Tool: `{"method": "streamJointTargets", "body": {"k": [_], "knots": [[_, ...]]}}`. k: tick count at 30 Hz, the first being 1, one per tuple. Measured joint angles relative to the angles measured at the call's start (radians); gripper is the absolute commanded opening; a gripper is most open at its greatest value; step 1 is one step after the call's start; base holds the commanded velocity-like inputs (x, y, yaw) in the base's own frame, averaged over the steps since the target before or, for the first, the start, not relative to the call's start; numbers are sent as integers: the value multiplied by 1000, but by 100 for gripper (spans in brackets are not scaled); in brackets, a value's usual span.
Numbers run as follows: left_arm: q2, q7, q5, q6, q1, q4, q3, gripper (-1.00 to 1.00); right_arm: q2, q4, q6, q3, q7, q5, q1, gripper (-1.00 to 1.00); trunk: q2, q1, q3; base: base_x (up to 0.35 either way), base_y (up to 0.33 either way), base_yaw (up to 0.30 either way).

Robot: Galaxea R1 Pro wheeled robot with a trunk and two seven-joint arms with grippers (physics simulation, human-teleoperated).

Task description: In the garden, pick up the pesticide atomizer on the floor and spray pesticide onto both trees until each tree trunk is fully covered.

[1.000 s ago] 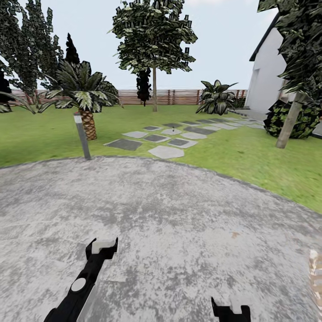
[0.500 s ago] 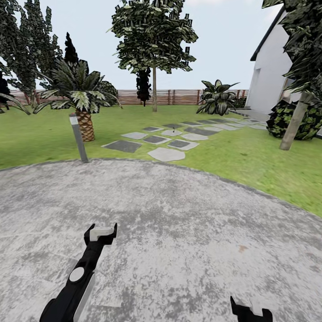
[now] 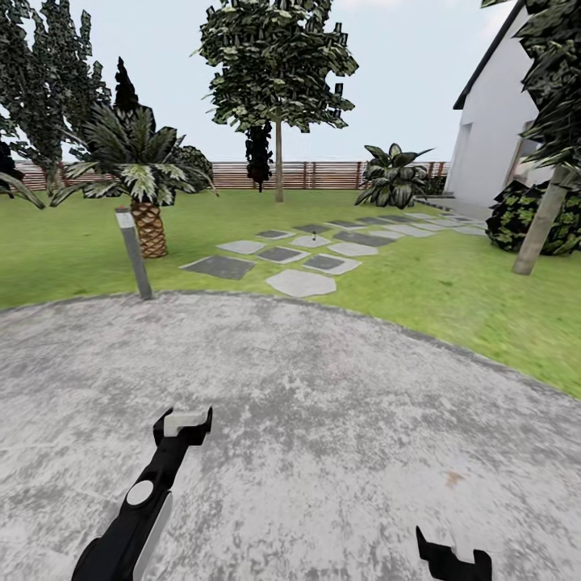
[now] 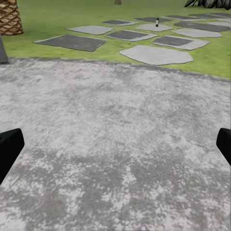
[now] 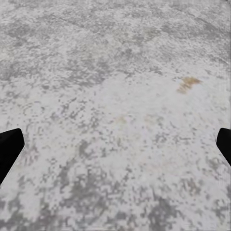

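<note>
The pesticide atomizer is a tiny dark speck on a far stepping stone; the left wrist view catches the atomizer too. One pale-trunked tree stands by the fence, a second tree leans at the right edge of the lawn. No speckles show on either trunk. My left gripper hangs open over the grey paving, far short of the atomizer; in its wrist view the left gripper holds nothing. My right gripper is open at the bottom edge, and the right gripper looks down on bare paving.
A grey bollard stands at the paving's left rim beside a palm. Stepping stones lead across the grass toward a white house. A broad-leaved plant, a dark bush and a slatted fence lie beyond.
The whole picture has shifted: bollard and palm slid left and the right tree slid right, so the camera moved. My right gripper now sits farther right in the view.
</note>
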State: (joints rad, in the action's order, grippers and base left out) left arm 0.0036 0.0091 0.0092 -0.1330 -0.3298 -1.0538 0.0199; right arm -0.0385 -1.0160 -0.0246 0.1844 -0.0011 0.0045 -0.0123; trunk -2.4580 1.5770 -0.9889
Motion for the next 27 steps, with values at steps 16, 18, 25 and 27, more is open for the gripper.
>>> {"method": "streamJointTargets", "body": {"k": [16,18,25,27], "knots": [[-1,-1,0,3,0,2,-1,100,-1,-57,282,2,-2,0,-84,100,0,0,0,327,0,0],[-1,-1,0,3,0,2,-1,100,0,-59,299,3,0,-2,-89,100,0,0,0,327,0,0],[-1,-1,0,3,0,2,-1,100,1,-62,314,0,3,-3,-93,100,0,0,0,327,0,0],[-1,-1,0,3,0,2,-1,100,0,-61,314,0,3,-3,-93,100,0,0,0,327,0,0]]}}
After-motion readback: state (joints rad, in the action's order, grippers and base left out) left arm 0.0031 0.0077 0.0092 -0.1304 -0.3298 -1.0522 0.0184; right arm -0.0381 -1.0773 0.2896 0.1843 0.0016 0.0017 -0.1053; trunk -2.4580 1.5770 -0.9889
